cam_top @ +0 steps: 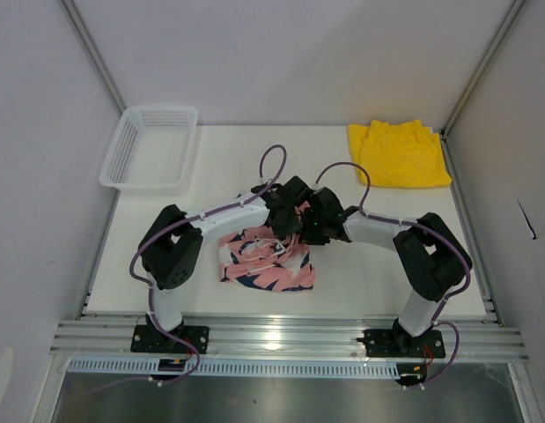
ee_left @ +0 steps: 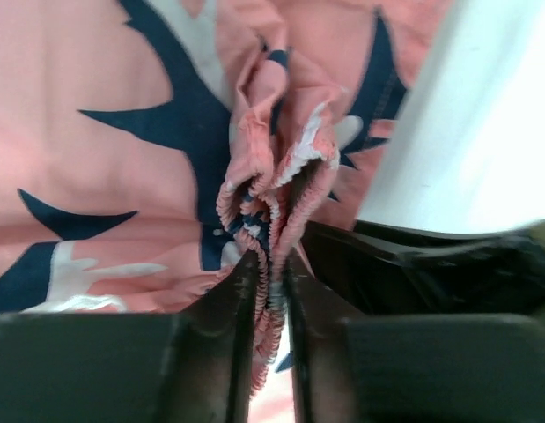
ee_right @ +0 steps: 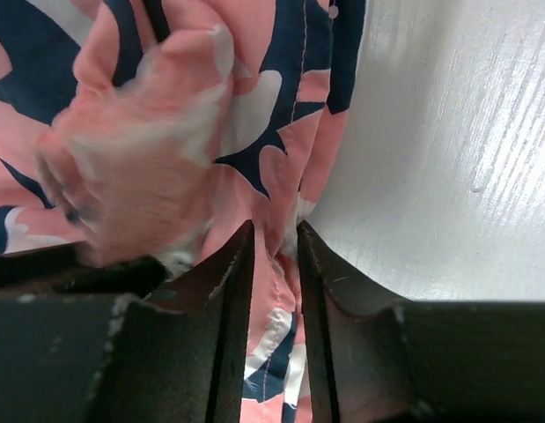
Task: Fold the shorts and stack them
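Observation:
The pink shorts with a navy-and-white print lie bunched at the near middle of the table. My left gripper is opening around their gathered elastic waistband, the ruffled edge between its fingers. My right gripper is right beside it, jaws narrowly apart and opening around a fold of the same pink shorts. Both are at the right side of the cloth just above the table. The yellow shorts lie folded flat at the far right corner.
A white plastic mesh basket stands at the far left corner. White walls and metal frame rails close in the table on three sides. The two wrists nearly touch over the pink cloth.

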